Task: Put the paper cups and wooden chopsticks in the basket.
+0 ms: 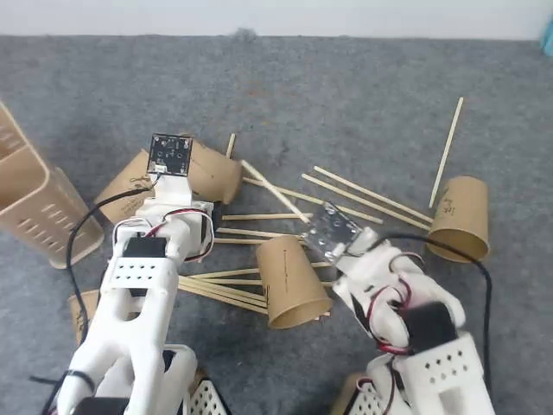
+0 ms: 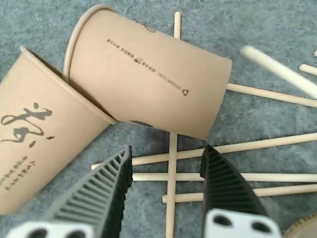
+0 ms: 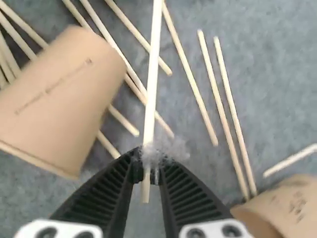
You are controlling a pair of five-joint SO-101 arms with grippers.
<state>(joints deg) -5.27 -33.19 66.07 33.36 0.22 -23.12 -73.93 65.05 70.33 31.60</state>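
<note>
The right gripper is clenched on one chopstick; the left gripper is partly open, grasping nothing, near a lying cup.

Possibly a lab: grey felt tabletop.

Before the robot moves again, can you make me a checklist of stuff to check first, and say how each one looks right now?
1. Right gripper pinching the held chopstick: ok, it is shut on it.
2. Far end of that chopstick clear of the loose ones on the table: cannot tell.
3. Left gripper free to grab: ok, it is open and empty, facing a lying cup.
4. Basket ready: ok, it stands with its opening up.
5. Clear way from the right gripper to the basket: probably not ok, the left arm sits in between.
</note>
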